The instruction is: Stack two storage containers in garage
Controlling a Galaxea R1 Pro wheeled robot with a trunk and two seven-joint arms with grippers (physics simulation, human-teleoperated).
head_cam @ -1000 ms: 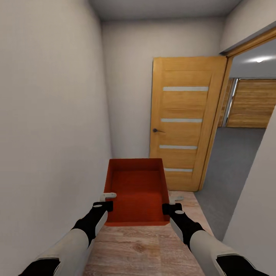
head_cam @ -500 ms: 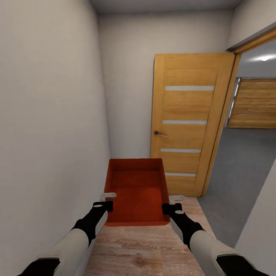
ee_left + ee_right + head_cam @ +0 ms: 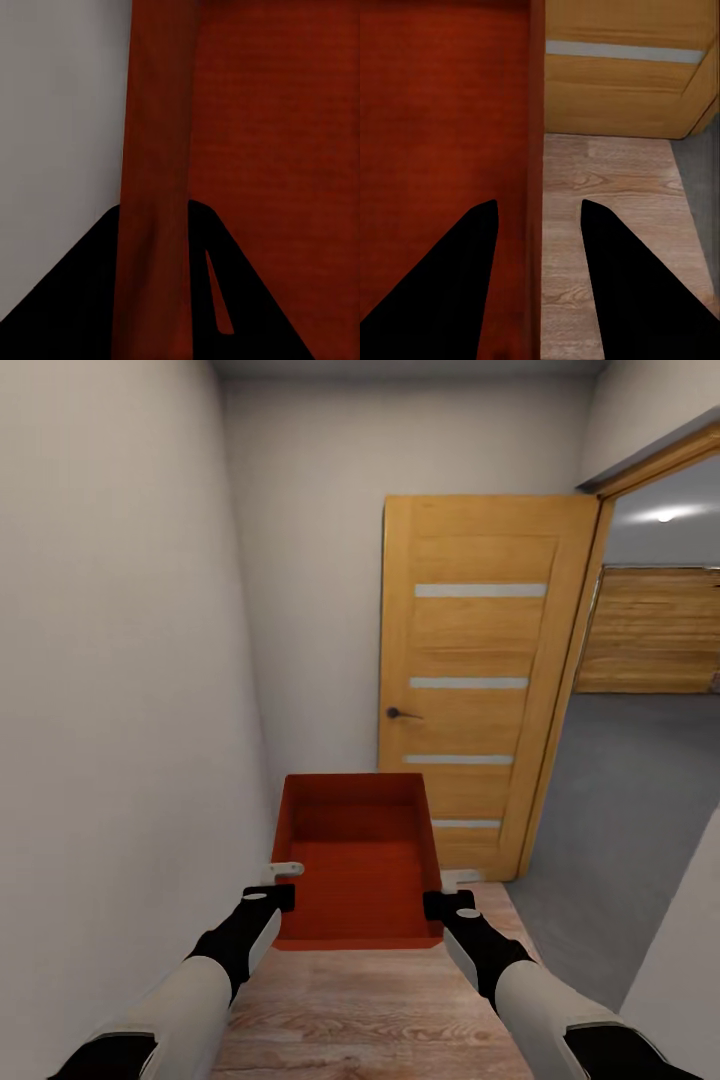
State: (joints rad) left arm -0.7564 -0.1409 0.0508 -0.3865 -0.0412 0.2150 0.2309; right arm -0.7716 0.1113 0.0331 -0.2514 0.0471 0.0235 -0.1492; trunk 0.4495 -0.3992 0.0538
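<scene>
While both arms reach forward in head view, orange-red container (image 3: 357,860) is held off wood floor (image 3: 370,1010), left gripper (image 3: 283,880) and right gripper (image 3: 450,888) clamping its side walls; open door (image 3: 480,680) ahead. Left wrist: fingers (image 3: 90,300) straddle wall, tips in view. Right wrist: same grasp, tips visible.

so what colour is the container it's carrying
Orange-red storage container, plain inside; clearest in the head view.

container: orange-red rectangular open-topped plastic bin (image 3: 358,857), thin plain walls, flat ribbed bottom, nothing inside
pose: level, long axis toward 12 o'clock, held off the wood-plank floor
garage floor: dark grey concrete (image 3: 620,800), at 2 o'clock through doorway
</scene>
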